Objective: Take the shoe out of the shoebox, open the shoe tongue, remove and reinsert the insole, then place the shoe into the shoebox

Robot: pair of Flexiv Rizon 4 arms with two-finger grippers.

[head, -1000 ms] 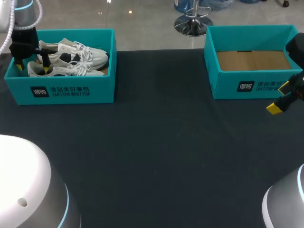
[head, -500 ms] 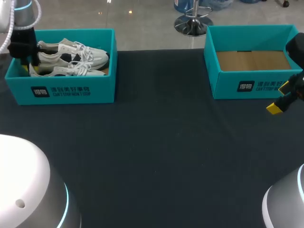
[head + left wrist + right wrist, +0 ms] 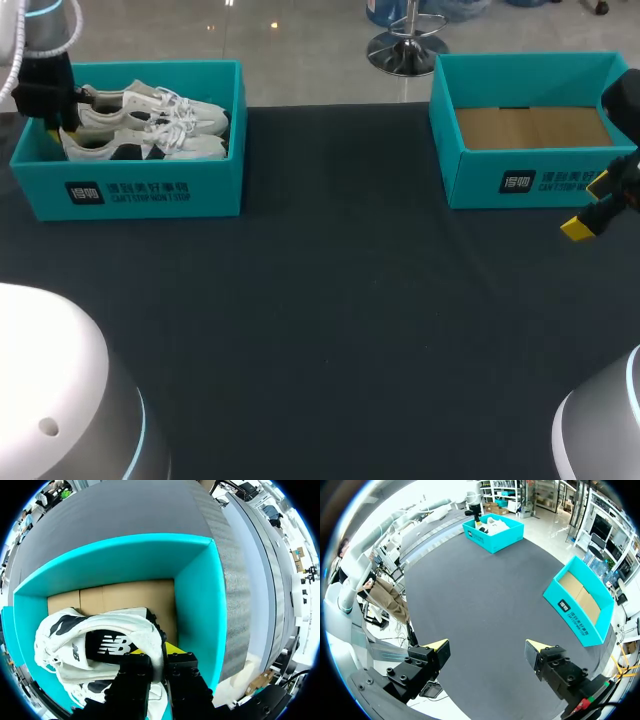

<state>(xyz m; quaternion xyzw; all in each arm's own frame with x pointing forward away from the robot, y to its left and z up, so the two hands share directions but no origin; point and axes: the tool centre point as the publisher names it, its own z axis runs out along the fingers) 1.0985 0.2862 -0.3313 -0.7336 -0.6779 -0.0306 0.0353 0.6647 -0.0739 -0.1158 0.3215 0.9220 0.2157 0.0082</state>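
1. Progress: the task is at its first step only. The left arm (image 3: pixel 42 85) reaches into the left teal cardboard shoebox (image 3: pixel 150 190), and the left jaws are pinched shut on the heel collar of a white sneaker with black patches (image 3: pixel 65 630).
2. The sneaker sits inside the box walls, with the brown cardboard floor showing along its side and by its heel. I cannot tell whether the sole is off that floor. Its mate (image 3: pixel 160 105) lies close against it in the same box.
3. Left to do, as I judge it: lift the sneaker out, open the tongue, pull and refit the insole, then box the shoe. The insole sits in place, visible down the collar in the left wrist view.
4. The right arm (image 3: pixel 622 100) hangs at the tabletop's right side. The right jaws are spread wide with nothing between them, raised over the table, well clear of the second teal cardboard shoebox (image 3: pixel 540 185), which holds nothing.
5. Edges: the left box's end wall stands just beside the left jaws and its long walls flank the pair. The exit looks to be straight up over the rim. The mate's laces lie near the held shoe and could snag.
6. Open room: the dark tabletop (image 3: pixel 340 300) between the two boxes is broad and bare, a good working ground for the tongue and insole steps, within reach of both arms by my estimate.
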